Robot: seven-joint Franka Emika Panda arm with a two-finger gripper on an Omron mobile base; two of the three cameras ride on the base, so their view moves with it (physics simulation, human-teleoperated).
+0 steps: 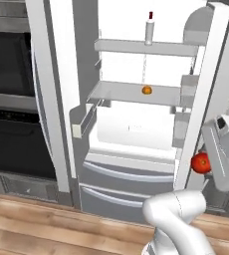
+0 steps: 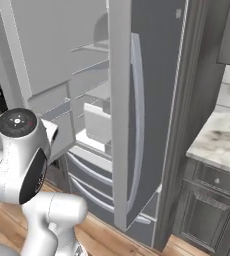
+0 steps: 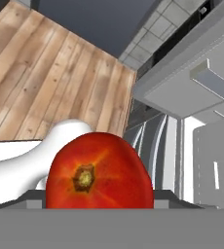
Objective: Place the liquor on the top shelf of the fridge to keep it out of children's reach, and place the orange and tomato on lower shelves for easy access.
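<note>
The fridge [image 1: 136, 124] stands open, its white cavity facing me. The liquor [image 1: 150, 27], a pale bottle with a dark red cap, stands upright on the top shelf [image 1: 121, 46]. One grey shelf plate lower lies the orange [image 1: 147, 90]. The tomato [image 1: 200, 162] hangs low at the right, in front of the right door's inner edge and outside the cavity, with my gripper [image 1: 207, 168] shut on it. In the hand view the tomato [image 3: 98, 172] sits large between the jaws and hides the fingertips. A white drawer sits below the orange.
Grey door bins [image 1: 188, 87] line the right door and one bin [image 1: 82, 122] juts from the left door. Two drawer fronts [image 1: 121, 179] span the bottom. A black oven [image 1: 9, 99] stands left. The open dark door [image 2: 142, 115] and a marble counter [image 2: 222, 140] lie to the right.
</note>
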